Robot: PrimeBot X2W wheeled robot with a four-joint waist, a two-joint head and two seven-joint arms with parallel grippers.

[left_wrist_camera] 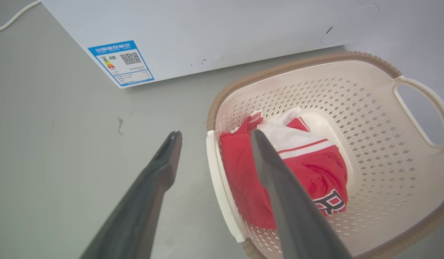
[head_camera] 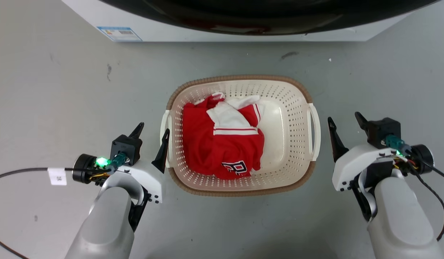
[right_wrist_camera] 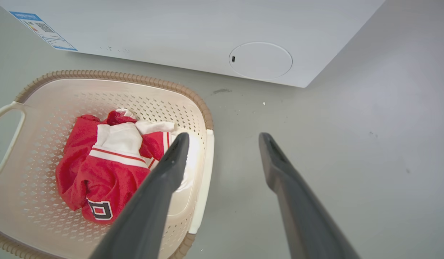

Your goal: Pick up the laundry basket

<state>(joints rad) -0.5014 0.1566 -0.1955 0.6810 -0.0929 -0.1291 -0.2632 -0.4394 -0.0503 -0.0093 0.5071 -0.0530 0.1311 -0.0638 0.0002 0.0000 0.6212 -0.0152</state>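
The laundry basket (head_camera: 290, 108) stands on the grey floor, cream with a brown woven rim, and holds a red and white garment (head_camera: 222, 144). My left gripper (head_camera: 152, 129) is open beside the basket's left handle (head_camera: 164, 120). In the left wrist view the left gripper (left_wrist_camera: 215, 133) straddles that handle (left_wrist_camera: 222, 194), one finger over the basket (left_wrist_camera: 369, 126). My right gripper (head_camera: 344, 118) is open just right of the right handle (head_camera: 315, 129). In the right wrist view the right gripper (right_wrist_camera: 224, 136) has that handle (right_wrist_camera: 204, 180) between its fingers, which hold nothing.
A white washing machine (head_camera: 243, 32) with a dark door stands just beyond the basket, a blue label (left_wrist_camera: 121, 63) on its lower left corner. A black cable (head_camera: 20, 171) runs across the floor to my left wrist. Open grey floor lies on both sides.
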